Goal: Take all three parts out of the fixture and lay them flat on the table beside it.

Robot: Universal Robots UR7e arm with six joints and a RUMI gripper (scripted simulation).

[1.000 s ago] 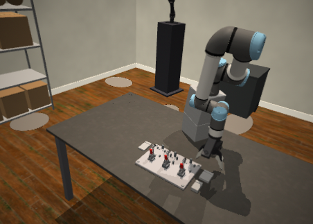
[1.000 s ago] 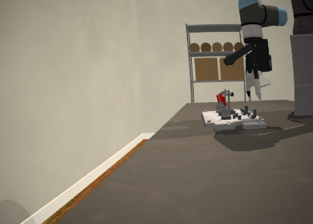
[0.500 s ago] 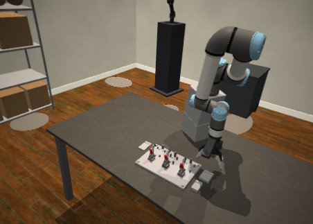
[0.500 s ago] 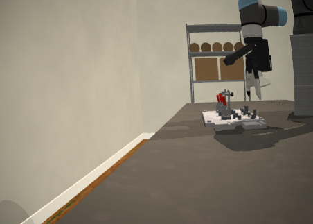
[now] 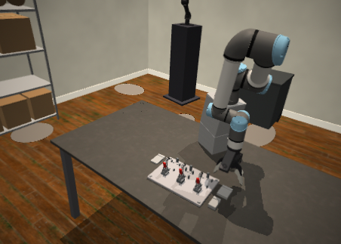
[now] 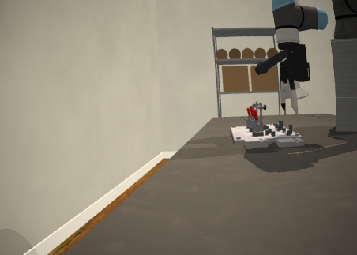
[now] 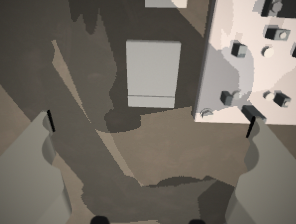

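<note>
Below the top view's centre, the flat white rectangular fixture (image 5: 171, 183) (image 6: 245, 136) (image 7: 215, 75), bearing red-handled clamps and small dark blocks, lay on the dark grey table (image 5: 113, 138) (image 6: 221, 200) (image 7: 175, 145); the pale pointed fingers (image 5: 228, 177) (image 6: 290, 108) hung spread wide, pinching nothing.

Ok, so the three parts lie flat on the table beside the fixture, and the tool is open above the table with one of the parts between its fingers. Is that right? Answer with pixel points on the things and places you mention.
Not quite: nothing is between the fingers of the tool (image 5: 228, 176) (image 7: 150, 125). The top view shows it open and raised, away from all three parts. The rest stands: they lie flat on the table beside the fixture (image 5: 171, 183) (image 6: 242, 134).
</note>
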